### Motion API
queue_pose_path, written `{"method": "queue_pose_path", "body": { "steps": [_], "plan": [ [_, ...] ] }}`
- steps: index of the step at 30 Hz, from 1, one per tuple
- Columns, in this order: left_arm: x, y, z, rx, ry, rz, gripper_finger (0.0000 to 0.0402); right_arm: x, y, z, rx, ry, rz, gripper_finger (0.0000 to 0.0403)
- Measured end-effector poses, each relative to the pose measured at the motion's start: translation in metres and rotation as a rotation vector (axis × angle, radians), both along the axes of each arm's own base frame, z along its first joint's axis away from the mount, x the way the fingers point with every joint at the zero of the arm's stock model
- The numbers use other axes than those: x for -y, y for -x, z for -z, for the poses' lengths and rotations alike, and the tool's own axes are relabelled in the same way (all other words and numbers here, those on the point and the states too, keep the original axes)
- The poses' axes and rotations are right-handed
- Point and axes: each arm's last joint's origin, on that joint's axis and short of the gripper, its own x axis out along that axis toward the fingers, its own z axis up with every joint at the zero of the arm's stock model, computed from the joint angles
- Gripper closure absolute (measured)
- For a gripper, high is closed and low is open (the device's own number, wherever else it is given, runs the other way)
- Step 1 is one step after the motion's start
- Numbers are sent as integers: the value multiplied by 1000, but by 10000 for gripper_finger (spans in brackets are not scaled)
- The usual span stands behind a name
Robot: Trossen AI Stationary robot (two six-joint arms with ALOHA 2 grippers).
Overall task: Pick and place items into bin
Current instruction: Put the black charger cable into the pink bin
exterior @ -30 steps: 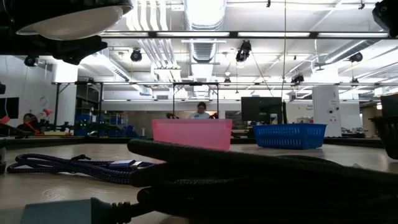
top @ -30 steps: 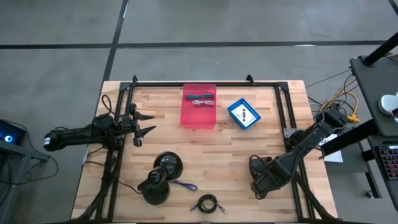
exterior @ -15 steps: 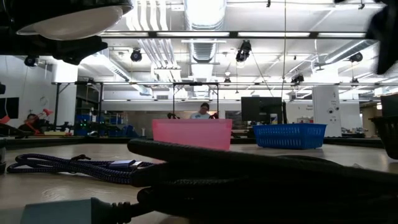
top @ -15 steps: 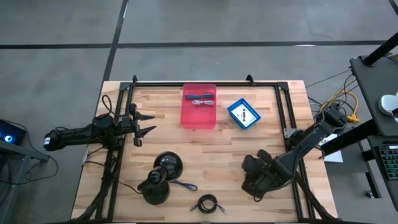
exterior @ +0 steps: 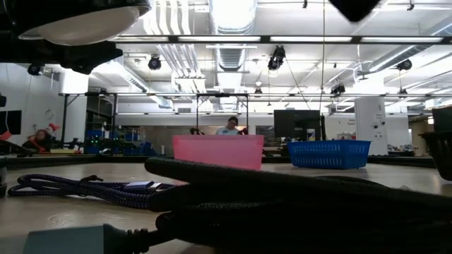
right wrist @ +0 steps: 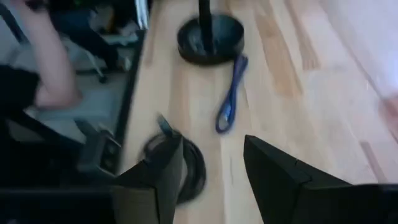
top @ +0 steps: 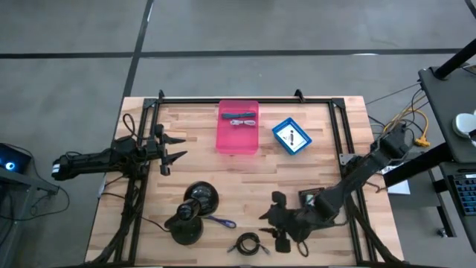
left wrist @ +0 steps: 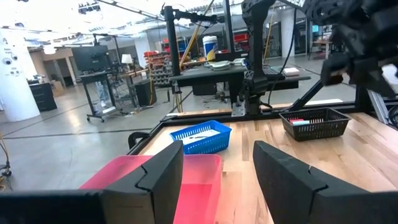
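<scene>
The black coiled cable [top: 248,243] lies flat on the worktop [top: 245,175] at its near edge, a loose ring with a plug end sticking out to one side. Just beside it, toward the big black two-disc object [top: 192,209], the purple cable [top: 220,221] rests on the wood; from the right wrist it reads as a slim purple-blue length [right wrist: 230,102] lying apart from the coil [right wrist: 180,167].

I'd guess the cable is light and floppy. It will sag and may uncoil if pinched by a single strand, so taking it across the bunched loops, or near the stiffer plug end, looks safest. The purple piece seems flexible and thin, best gripped across its middle.

The right gripper [top: 277,223] hovers low over the worktop right next to the coil, its fingers [right wrist: 273,171] partly open and holding nothing. The coil sits partly behind one finger in the wrist view, so the approach looks aimed at it.

Farther back, the pink bin [top: 238,126] already holds something bluish, and a blue tray [top: 291,135] stands near it with a small item inside.

The left gripper [top: 172,147] waits well off at the left side, fingers [left wrist: 155,180] apart and empty, pointing toward the pink bin.
</scene>
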Motion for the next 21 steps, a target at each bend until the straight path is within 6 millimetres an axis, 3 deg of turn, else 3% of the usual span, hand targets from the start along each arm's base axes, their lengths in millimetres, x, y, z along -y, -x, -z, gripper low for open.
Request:
{"method": "queue_pose_path", "body": {
  "steps": [6,16,21],
  "plan": [
    [0,0,0,4,-1,0,222,-1,-17,32,-102,63,23,215],
    [0,-1,1,-14,-20,-1,222,-10,-48,67,-279,-64,-82,151],
    [0,-1,0,-11,-21,-1,222,-11,-52,80,-411,9,-58,136]
  ]
}}
